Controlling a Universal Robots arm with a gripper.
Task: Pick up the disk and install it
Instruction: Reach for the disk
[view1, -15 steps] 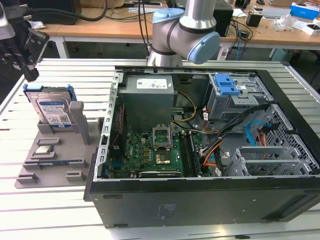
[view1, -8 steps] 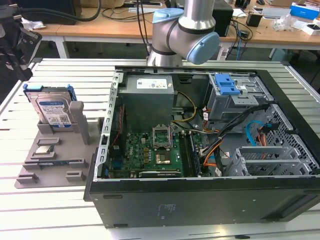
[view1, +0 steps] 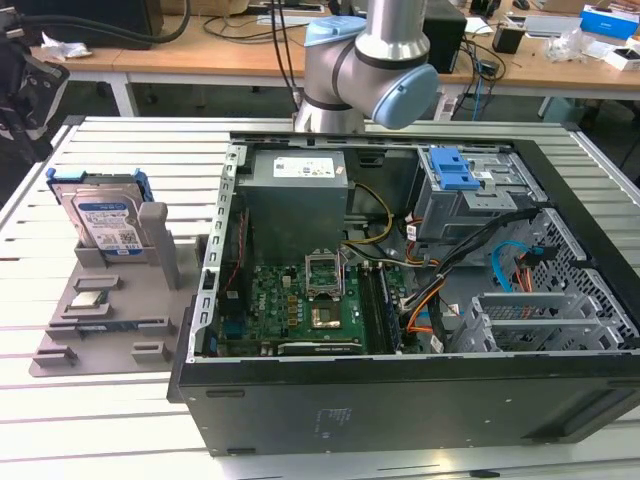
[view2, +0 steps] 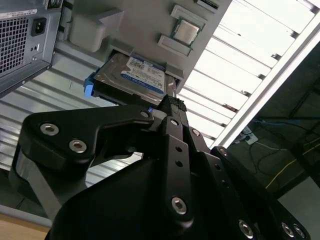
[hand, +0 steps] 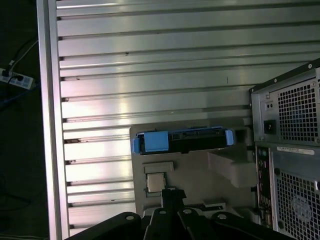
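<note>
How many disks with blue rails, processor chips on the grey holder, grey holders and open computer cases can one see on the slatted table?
disk with blue rails: 1
processor chip on the holder: 1
grey holder: 1
open computer case: 1
Total: 4
</note>
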